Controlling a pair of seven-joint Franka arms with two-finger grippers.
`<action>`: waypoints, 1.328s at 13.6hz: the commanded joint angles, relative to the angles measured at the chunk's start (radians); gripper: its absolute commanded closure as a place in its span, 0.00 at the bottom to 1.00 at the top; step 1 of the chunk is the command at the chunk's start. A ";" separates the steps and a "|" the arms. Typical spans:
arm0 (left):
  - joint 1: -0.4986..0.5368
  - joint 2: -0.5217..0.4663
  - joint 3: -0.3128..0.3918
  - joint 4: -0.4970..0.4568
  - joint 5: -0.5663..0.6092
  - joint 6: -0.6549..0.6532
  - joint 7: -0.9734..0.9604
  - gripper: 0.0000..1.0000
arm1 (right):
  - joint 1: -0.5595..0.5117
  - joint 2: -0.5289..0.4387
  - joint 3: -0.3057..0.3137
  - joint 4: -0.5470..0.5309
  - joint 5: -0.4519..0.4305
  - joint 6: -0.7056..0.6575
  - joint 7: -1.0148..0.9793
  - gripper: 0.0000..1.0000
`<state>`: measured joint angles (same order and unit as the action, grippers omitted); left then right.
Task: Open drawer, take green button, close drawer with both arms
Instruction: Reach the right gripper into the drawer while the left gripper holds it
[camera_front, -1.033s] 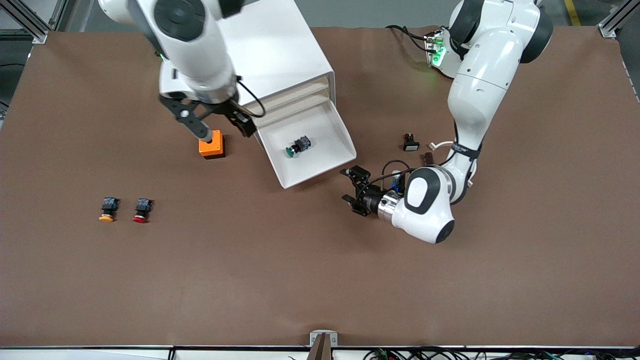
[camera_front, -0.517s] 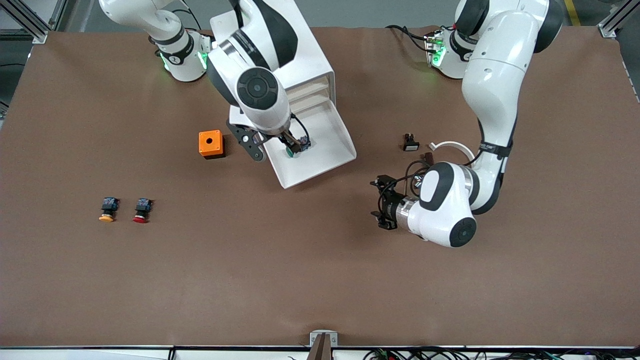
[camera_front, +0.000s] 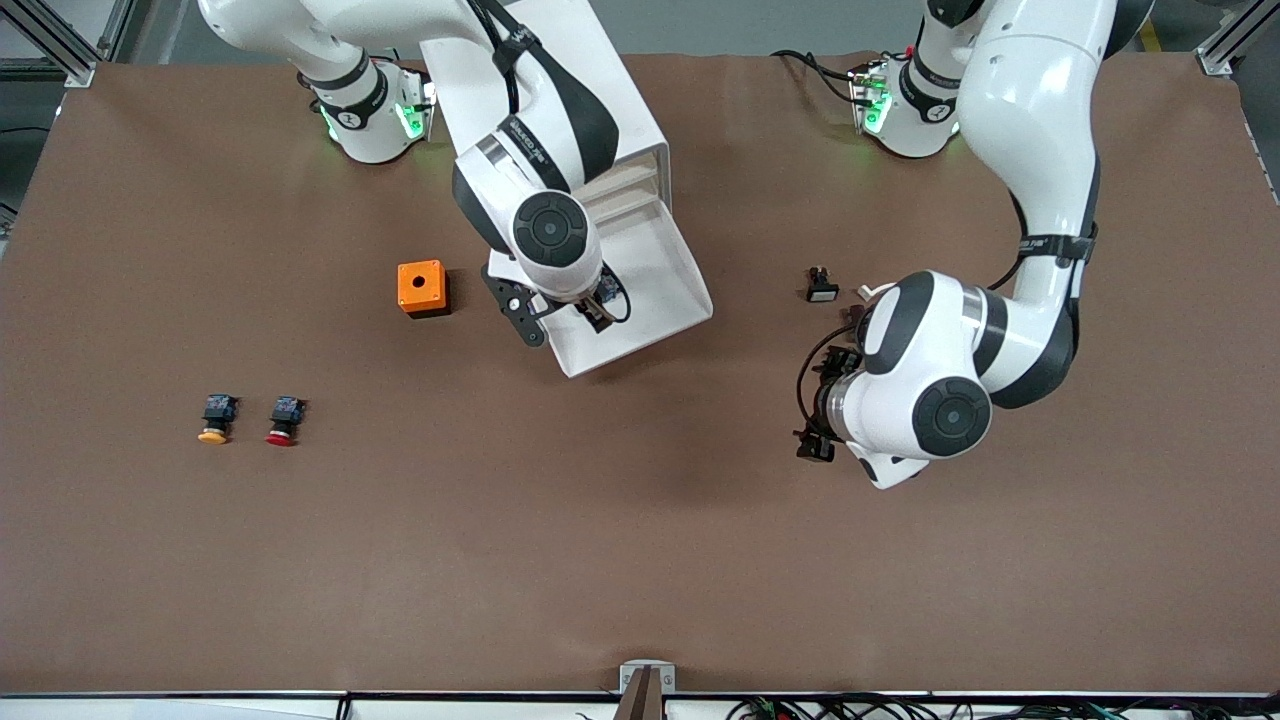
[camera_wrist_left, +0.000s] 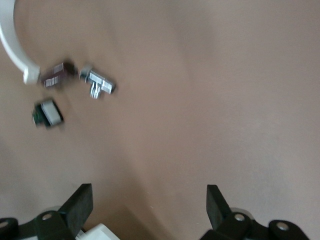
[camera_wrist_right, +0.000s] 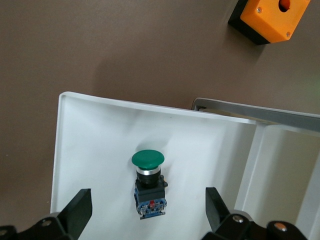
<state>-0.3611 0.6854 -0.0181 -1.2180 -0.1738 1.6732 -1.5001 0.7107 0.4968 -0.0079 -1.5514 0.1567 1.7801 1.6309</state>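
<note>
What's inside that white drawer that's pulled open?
One green-capped button lies on its side in the open drawer, with the right gripper open just above it. From the front camera the arm covers the button, so only part of the drawer floor shows there.

Right gripper (camera_wrist_right: 145, 210) reaches down, fingers spread — left gripper (camera_wrist_left: 150, 210) likewise gapes

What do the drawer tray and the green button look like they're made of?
The drawer looks like smooth white moulded plastic: rounded corners, thin walls, soft sheen. The button seems plastic too: matte green cap, black collar with a shiny, possibly metal ring, blue base. The right gripper is open over it.
</note>
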 joint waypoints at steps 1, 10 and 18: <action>-0.001 -0.050 0.003 -0.046 0.063 -0.042 0.252 0.00 | 0.019 0.035 -0.009 0.020 0.012 -0.004 0.015 0.00; -0.004 -0.095 0.000 -0.161 0.073 -0.006 0.465 0.00 | 0.081 0.118 -0.012 0.014 0.001 0.070 0.021 0.00; -0.012 -0.099 0.000 -0.204 0.066 0.020 0.454 0.00 | 0.096 0.134 -0.011 0.004 0.003 0.088 0.029 0.52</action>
<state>-0.3670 0.6265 -0.0196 -1.3696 -0.1198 1.6709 -1.0489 0.7848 0.6260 -0.0081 -1.5515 0.1566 1.8635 1.6421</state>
